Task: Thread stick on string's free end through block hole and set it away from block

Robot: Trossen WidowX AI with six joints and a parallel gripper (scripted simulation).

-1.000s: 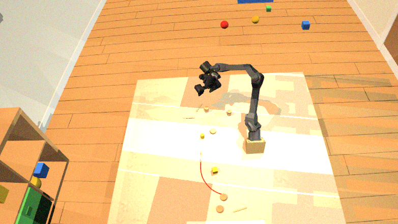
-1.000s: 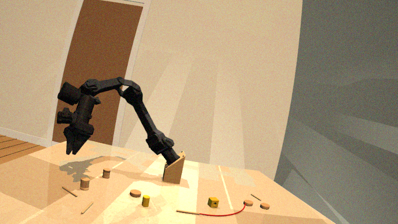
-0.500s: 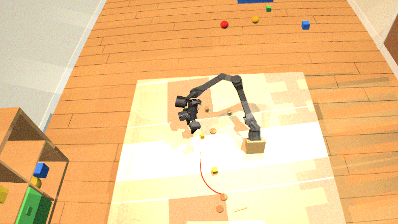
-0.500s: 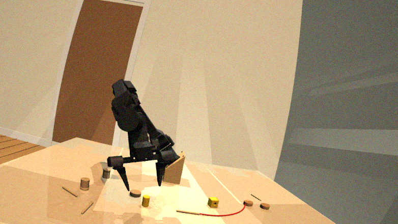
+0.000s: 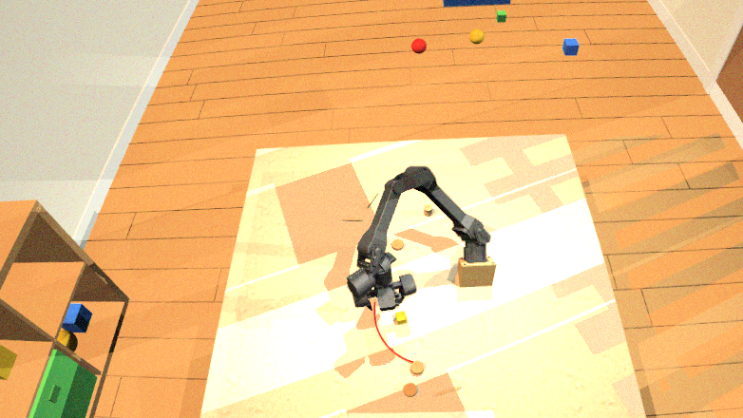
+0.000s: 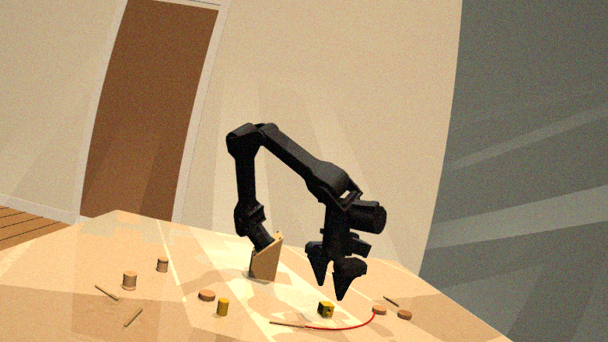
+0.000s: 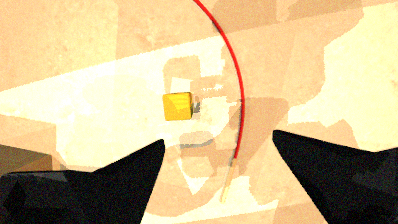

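My gripper (image 6: 330, 292) (image 7: 217, 139) is open and empty, fingers pointing down above the table near the block and string. The thin stick (image 6: 287, 324) (image 7: 227, 182) lies flat on the table; the wrist view shows it below the fingertips, lengthwise between them. In the top view the gripper mostly hides it. The red string (image 5: 387, 345) (image 6: 336, 329) (image 7: 243, 100) curves from the stick around the block to the round button (image 5: 417, 367) (image 6: 379, 309). The yellow block (image 5: 400, 316) (image 6: 326, 308) (image 7: 177, 106) stands beside the string; a dark hole shows in the exterior view.
A darker disc (image 5: 409, 389) (image 6: 404, 314) and a loose stick (image 5: 447, 390) (image 6: 391, 301) lie near the button. Another disc (image 5: 397, 244) (image 6: 207, 294), a yellow cylinder (image 6: 222, 307), two wooden cylinders (image 6: 129, 280) (image 6: 162, 264) and two loose sticks (image 6: 106, 291) (image 6: 133, 317) are farther off.
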